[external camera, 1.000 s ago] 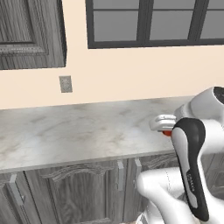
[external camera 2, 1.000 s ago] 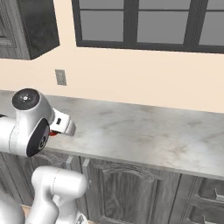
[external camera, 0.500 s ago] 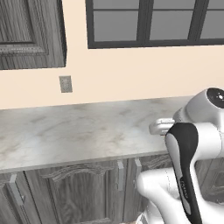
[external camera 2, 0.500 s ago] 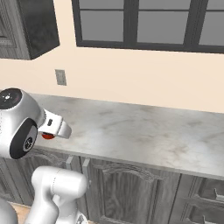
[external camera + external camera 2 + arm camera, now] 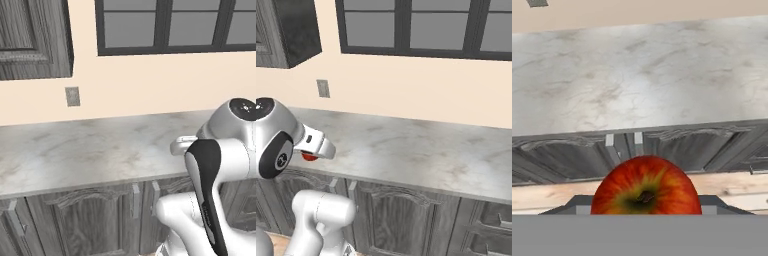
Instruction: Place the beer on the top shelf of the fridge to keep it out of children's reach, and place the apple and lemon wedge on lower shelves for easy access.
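Observation:
A glossy red apple (image 5: pixel 645 186) with a yellowish patch round its stalk sits at the bottom of the hand view, with the fingertips showing on either side of it. From the right base view a sliver of the apple (image 5: pixel 307 157) peeks out beneath the white hand, where my gripper (image 5: pixel 311 153) is shut on it, held in the air just in front of the counter's front edge. The hand's white end (image 5: pixel 183 145) pokes out from behind the arm in the left base view. The beer, the lemon wedge and the fridge are out of view.
A long marble counter (image 5: pixel 421 150) runs along the wall over dark grey cabinet doors (image 5: pixel 677 150). A wall socket (image 5: pixel 72 96), a dark-framed window (image 5: pixel 421 25) and an upper cabinet (image 5: pixel 30 40) lie behind it. Wooden floor (image 5: pixel 732 187) shows below.
The arm has swung and drawn the hand back from over the counter toward its front edge, carrying the apple a little left and down in the right base view.

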You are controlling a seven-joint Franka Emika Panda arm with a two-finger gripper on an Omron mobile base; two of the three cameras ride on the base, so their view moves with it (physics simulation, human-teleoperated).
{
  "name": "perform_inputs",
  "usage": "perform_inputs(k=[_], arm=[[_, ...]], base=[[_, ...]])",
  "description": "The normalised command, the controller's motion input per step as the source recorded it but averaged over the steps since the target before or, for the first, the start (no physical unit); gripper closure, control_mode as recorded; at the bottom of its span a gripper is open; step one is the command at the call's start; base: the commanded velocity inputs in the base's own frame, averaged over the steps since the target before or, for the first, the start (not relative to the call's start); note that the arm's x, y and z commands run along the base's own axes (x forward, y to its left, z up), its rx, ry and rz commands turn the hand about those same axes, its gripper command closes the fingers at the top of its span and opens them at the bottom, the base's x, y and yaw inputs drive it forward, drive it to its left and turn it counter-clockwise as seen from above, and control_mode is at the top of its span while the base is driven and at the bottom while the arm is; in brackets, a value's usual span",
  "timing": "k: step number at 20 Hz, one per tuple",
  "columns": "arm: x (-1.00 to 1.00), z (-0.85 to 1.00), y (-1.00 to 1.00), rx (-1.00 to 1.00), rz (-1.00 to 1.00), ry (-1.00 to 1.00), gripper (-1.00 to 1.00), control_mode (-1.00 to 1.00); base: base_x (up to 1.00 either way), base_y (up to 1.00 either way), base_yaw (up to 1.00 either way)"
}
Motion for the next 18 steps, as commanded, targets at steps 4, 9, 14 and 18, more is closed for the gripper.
perform_inputs(k=[4, 9, 14, 18], arm=[[0.00, 0.00, 0.00, 0.00, 0.00, 0.00, 1.00, 1.00], [0.00, 0.00, 0.00, 0.00, 0.00, 0.00, 1.00, 1.00], [0.00, 0.00, 0.00, 0.00, 0.00, 0.00, 1.00, 1.00], [0.00, 0.00, 0.00, 0.00, 0.00, 0.00, 1.00, 1.00]], base=[[0.00, -0.57, -0.09], [0.01, -0.84, -0.07], [0.03, -0.93, -0.03], [-0.02, -0.83, -0.01]])
